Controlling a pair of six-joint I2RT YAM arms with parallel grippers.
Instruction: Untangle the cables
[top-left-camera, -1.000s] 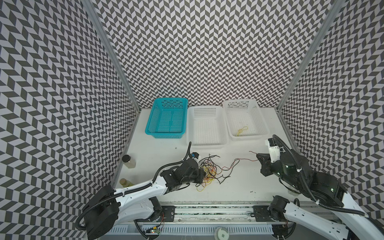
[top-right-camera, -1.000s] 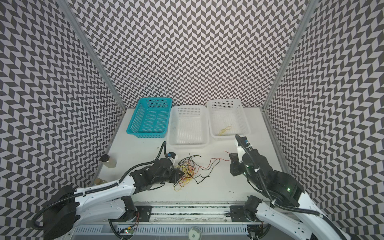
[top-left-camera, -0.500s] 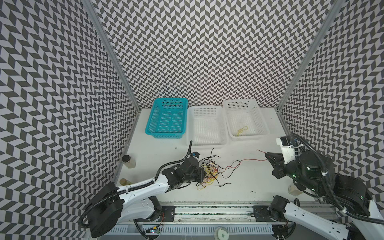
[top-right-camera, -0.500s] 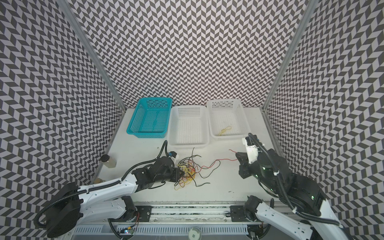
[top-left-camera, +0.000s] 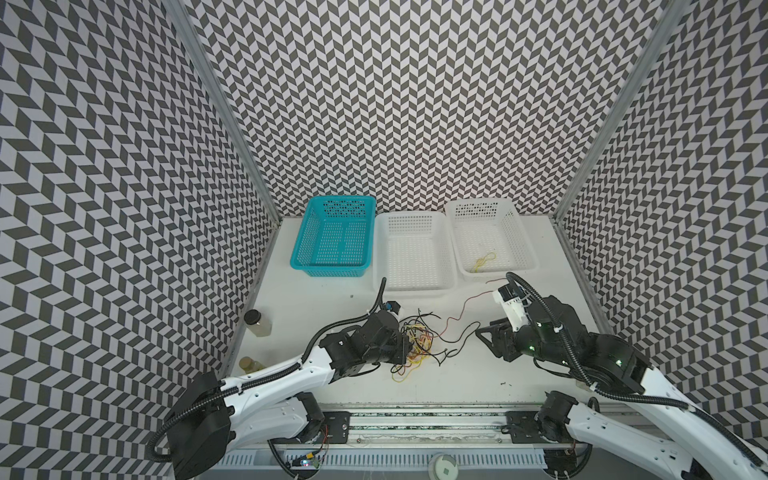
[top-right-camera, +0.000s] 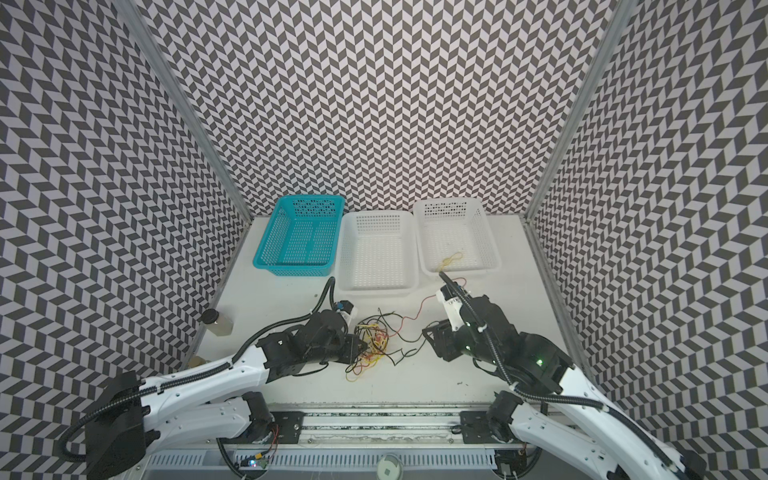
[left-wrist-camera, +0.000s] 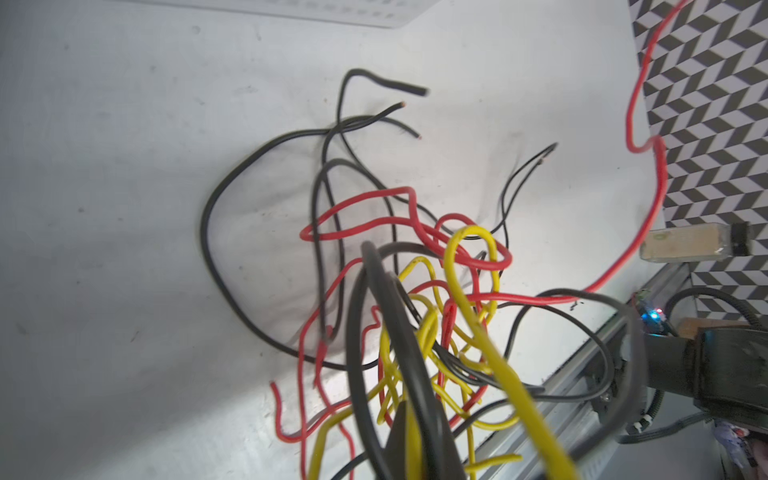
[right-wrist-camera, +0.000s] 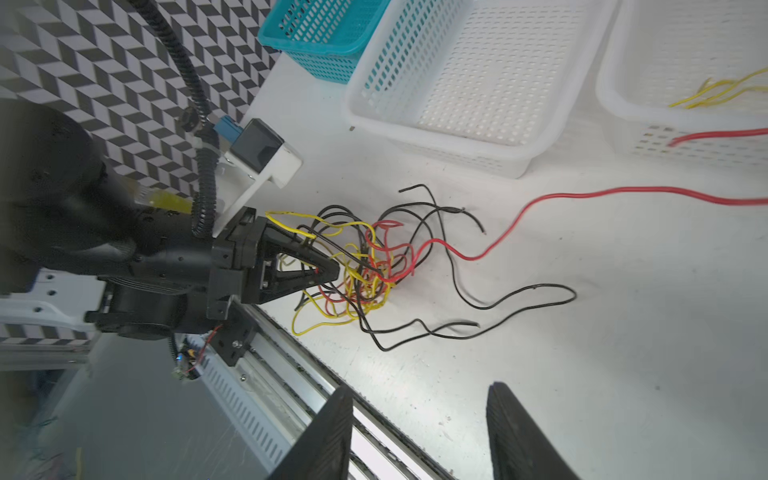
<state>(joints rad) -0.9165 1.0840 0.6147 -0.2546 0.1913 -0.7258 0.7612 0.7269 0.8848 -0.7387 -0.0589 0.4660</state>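
Cables (top-left-camera: 419, 343) in black, red and yellow lie tangled near the front of our bench (top-left-camera: 457, 386), our left end effector (right-wrist-camera: 332, 270) pinched on the knot, our right end effector (right-wrist-camera: 422, 388) gaping empty nearby. We see a red strand (right-wrist-camera: 582, 193) trailing toward the far white basket (top-left-camera: 482, 210), which holds a yellow strand (top-left-camera: 484, 261).

Both top views look down from high at the front across the whole bench (top-left-camera: 457, 386). The wrist cameras sit low and close, facing the cables (right-wrist-camera: 370, 266) from opposite sides.
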